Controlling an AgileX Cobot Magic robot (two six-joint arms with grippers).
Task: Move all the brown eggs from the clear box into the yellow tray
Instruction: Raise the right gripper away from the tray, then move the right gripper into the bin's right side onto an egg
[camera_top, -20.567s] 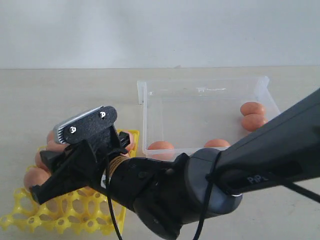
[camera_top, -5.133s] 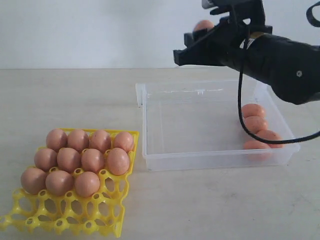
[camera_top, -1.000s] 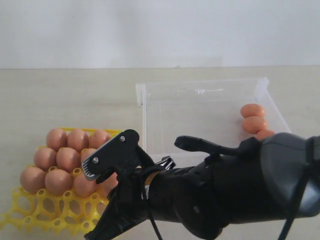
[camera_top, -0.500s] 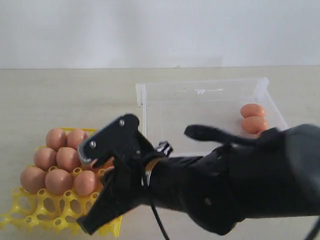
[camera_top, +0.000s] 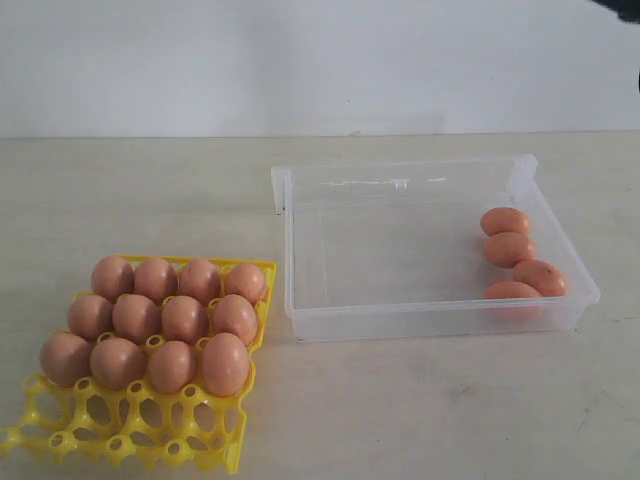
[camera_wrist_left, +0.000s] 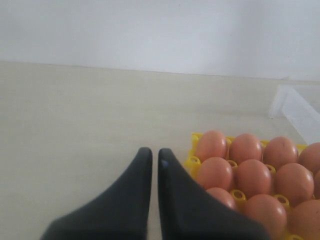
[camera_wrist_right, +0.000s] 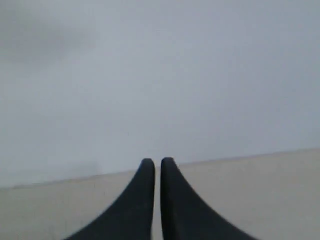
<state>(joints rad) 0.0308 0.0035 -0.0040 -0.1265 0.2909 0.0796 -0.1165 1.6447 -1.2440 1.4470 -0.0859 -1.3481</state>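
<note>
Plain lab-style test bench: pale tabletop (camera_top: 150, 190), blank white wall (camera_top: 300, 60).

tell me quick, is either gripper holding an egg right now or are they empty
left gripper: jaws closed, holding nothing
right gripper: jaws closed, holding nothing

Holding the left hand (camera_wrist_left: 151, 152) well above the surface, both dark fingers (camera_wrist_left: 125, 200) drawn together to a hairline slit and gripping nothing. Holding the right hand (camera_wrist_right: 154, 162) up high and pointing outward rather than down, its fingers (camera_wrist_right: 185, 210) likewise pressed together and carrying nothing. Showing almost nothing of either limb in the exterior view, only a dark sliver of an arm (camera_top: 622, 5) peeking in at the upper right corner.
</note>
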